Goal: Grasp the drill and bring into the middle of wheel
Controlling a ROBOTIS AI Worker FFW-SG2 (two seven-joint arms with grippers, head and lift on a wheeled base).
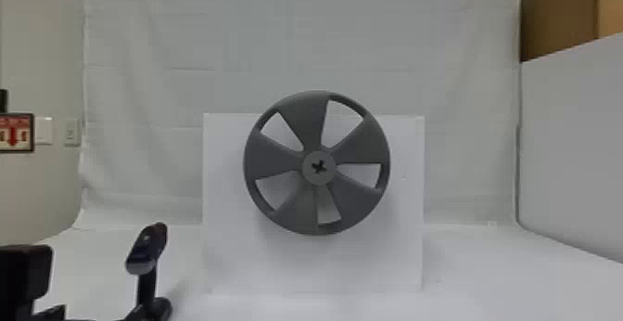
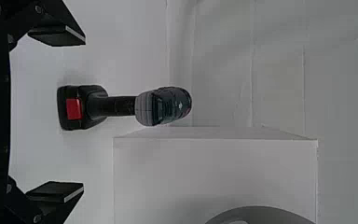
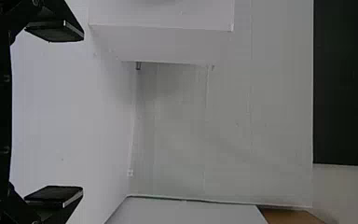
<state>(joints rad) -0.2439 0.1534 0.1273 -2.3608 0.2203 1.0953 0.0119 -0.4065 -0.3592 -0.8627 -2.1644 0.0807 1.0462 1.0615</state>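
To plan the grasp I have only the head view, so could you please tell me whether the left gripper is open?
Observer: Yes, the left wrist view shows the left gripper open, its two fingers wide apart.
Operator: Thank you; where does the drill appear relative to those fingers?
Observer: In that view the drill appears in the gap between them, touching neither.
Operator: And could you tell me how the right gripper stands?
Observer: The right wrist view shows the right gripper open too, with nothing held in it.
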